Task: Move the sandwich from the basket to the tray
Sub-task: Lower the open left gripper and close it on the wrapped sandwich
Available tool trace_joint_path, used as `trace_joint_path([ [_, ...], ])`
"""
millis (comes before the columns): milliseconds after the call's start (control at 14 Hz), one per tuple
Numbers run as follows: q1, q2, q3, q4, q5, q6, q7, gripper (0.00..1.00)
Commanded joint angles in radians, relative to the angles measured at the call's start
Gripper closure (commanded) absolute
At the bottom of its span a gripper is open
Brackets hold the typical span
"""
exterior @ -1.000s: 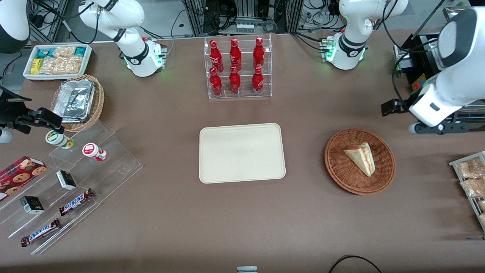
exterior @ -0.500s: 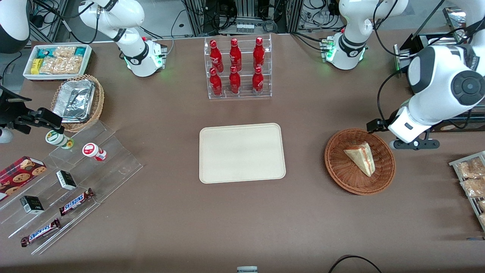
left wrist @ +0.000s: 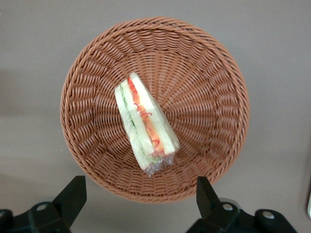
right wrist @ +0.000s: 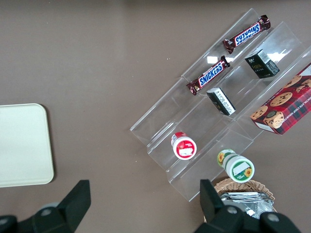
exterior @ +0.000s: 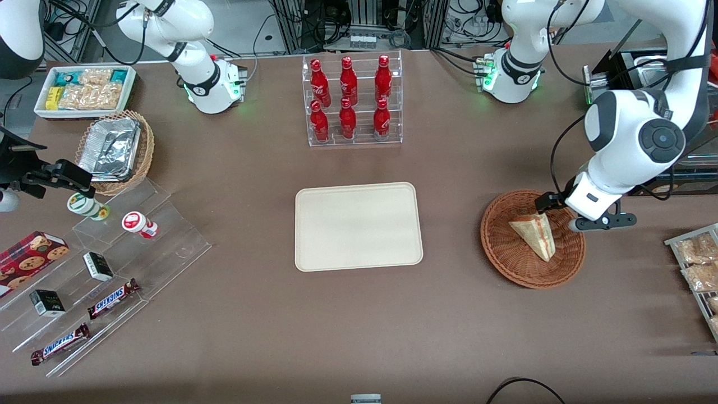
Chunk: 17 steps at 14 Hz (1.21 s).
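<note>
While the empty tool (left wrist: 141, 196) hangs wide open above it, the wedge-shaped sandwich (left wrist: 145, 124) lies in the woven basket (left wrist: 214, 87).

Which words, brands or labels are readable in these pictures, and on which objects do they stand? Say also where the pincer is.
"SNICKERS": on two brown chocolate bars lying on the clear acrylic stepped shelf.
Red bottles: white script, too small to read.
Red cookie box, small dark boxes, round cups: print unreadable.
Triangular wrapped sandwich, reddish-brown wicker basket, cream rectangular tray: no text.
The left arm's pincer hovers open above the basket.
</note>
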State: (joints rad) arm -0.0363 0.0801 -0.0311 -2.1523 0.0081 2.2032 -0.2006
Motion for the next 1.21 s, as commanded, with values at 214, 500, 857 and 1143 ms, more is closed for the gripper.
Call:
trace_joint_path([
  [214, -0.007, 0.062, 0.003, -0.017, 0.012, 0.11, -0.448, 0.0],
  [500, -0.007, 0.084, 0.003, -0.029, 0.01, 0.15, -0.471, 0.0],
  [857, -0.008, 0.13, 0.002, -0.035, 0.009, 0.167, -0.49, 0.0],
  [1143, -0.008, 0.165, 0.002, -0.034, 0.004, 0.188, -0.49, 0.0],
])
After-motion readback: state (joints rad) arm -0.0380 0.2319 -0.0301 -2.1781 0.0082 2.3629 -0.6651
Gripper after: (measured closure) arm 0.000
